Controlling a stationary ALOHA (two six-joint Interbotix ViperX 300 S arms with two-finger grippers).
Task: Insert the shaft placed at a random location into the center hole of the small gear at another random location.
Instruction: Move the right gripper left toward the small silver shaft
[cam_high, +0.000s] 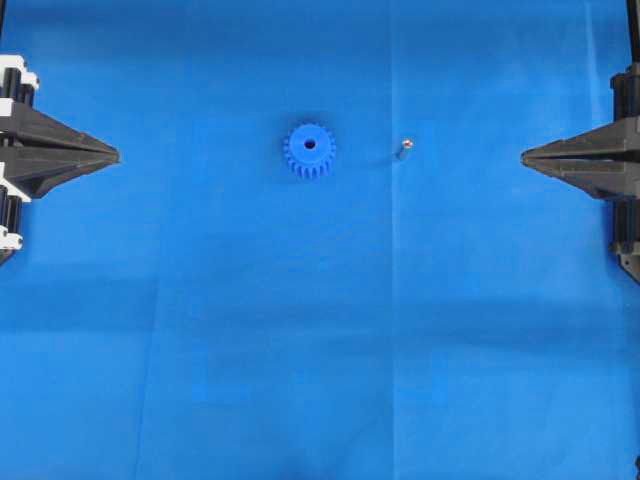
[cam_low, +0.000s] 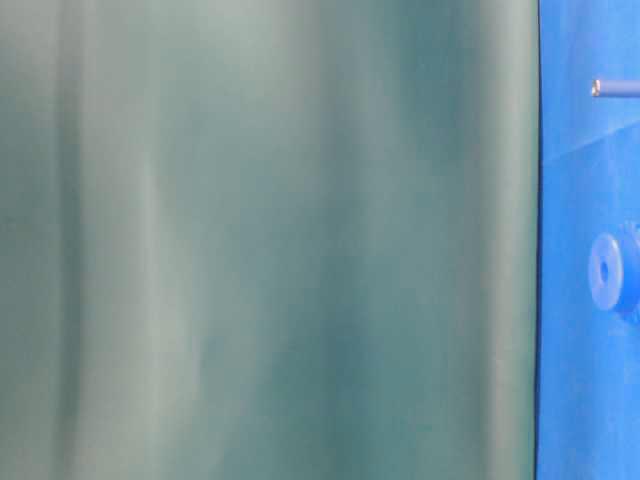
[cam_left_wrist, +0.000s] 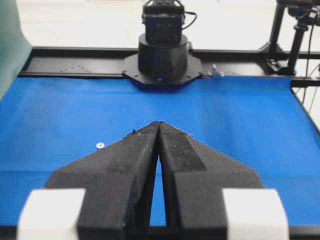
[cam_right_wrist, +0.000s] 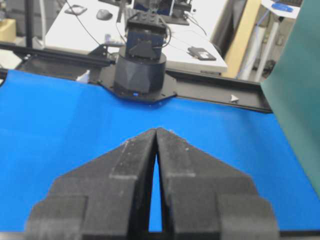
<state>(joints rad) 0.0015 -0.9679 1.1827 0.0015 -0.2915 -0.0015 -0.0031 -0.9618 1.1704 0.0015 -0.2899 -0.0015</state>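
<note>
The small gear (cam_high: 309, 150), a bright blue toothed wheel, lies flat on the blue cloth a little left of centre, its dark center hole (cam_high: 309, 145) facing up. The shaft (cam_high: 403, 149), a tiny silver pin, stands on end about a gear's width to the right of it. Both show at the right edge of the table-level view, shaft (cam_low: 612, 88) and gear (cam_low: 610, 270). My left gripper (cam_high: 115, 156) rests shut and empty at the far left. My right gripper (cam_high: 525, 156) is shut and empty at the far right. The left wrist view shows the shaft's shiny end (cam_left_wrist: 100, 145) beyond the shut fingertips (cam_left_wrist: 158, 123); the gear is hidden there.
A green curtain (cam_low: 270, 240) fills most of the table-level view. Each wrist view faces the opposite arm's black base (cam_left_wrist: 162, 55) (cam_right_wrist: 140, 70) on the black frame rail at the cloth's far edge. Blue cloth (cam_high: 320, 350) covers the whole table.
</note>
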